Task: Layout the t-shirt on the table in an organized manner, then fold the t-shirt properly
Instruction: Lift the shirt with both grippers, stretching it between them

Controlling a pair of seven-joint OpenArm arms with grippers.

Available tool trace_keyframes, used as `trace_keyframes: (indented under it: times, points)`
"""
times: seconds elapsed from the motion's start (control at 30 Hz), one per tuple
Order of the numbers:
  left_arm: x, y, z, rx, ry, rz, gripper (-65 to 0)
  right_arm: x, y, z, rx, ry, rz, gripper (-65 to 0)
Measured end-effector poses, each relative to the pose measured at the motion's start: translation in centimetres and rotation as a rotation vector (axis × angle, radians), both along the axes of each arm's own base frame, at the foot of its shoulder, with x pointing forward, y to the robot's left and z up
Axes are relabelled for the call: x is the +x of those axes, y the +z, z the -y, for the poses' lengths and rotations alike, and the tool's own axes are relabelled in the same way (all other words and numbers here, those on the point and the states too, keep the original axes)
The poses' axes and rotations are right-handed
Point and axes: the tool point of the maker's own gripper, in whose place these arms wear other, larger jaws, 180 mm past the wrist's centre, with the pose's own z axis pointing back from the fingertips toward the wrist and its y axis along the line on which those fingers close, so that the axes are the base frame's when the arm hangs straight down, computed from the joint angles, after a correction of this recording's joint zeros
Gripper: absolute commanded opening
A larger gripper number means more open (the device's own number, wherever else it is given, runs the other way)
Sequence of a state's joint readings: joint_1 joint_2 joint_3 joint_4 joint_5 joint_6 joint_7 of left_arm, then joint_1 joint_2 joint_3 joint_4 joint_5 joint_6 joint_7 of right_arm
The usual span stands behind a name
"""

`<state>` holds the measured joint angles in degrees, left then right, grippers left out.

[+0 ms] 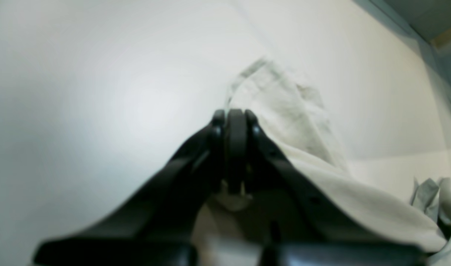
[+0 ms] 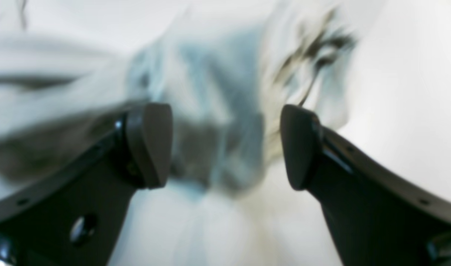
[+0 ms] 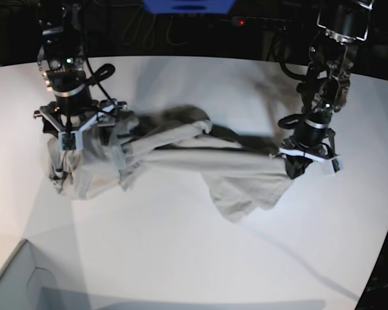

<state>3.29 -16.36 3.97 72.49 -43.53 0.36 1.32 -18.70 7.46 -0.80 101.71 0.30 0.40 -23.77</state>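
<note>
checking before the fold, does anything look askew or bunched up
Yes. The t-shirt is not flat: it stretches as a twisted band from the shut left gripper to a crumpled heap under the open right gripper, on the table.

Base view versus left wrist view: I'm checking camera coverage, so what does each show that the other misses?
Only the base view shows both arms and the open right gripper. Only the left wrist view shows close up the left gripper shut on a fold of the t-shirt. Both show the t-shirt stretched over the white table.
</note>
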Motion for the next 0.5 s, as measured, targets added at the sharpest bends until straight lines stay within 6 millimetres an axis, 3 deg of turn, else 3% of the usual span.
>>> trace_keyframes:
  times: [0.1, 0.17, 0.23, 0.27, 0.43, 0.5]
  points:
    - [-0.2, -0.2, 0.0, 0.0, -0.001, -0.007, -64.9, 0.8, -0.7, 0.2, 0.001, -0.005, -0.012, -26.9]
    - [-0.5, -0.5, -0.2, 0.005, -0.004, -0.017, -64.9, 1.2, -1.2, 0.3, 0.001, -0.008, -0.024, -41.0]
    - [-0.5, -0.5, -0.5, 0.013, -0.003, -0.017, -64.8, 1.6, -1.1, 0.1, 0.003, 0.006, -0.021, -59.6]
    - [-0.4, -0.3, -0.6, 0.014, -0.002, -0.013, -64.8, 1.7, -1.0, -0.2, -0.001, 0.038, -0.017, -65.0]
    - [-0.4, -0.2, -1.2, 0.015, 0.012, -0.013, -64.8, 0.0, -2.0, -2.0, 0.017, 0.152, -0.077, -65.0]
    - [-0.1, 0.2, -2.4, 0.017, 0.043, 0.001, -64.8, -1.2, -1.9, -1.5, 0.017, 0.139, -0.087, -65.0]
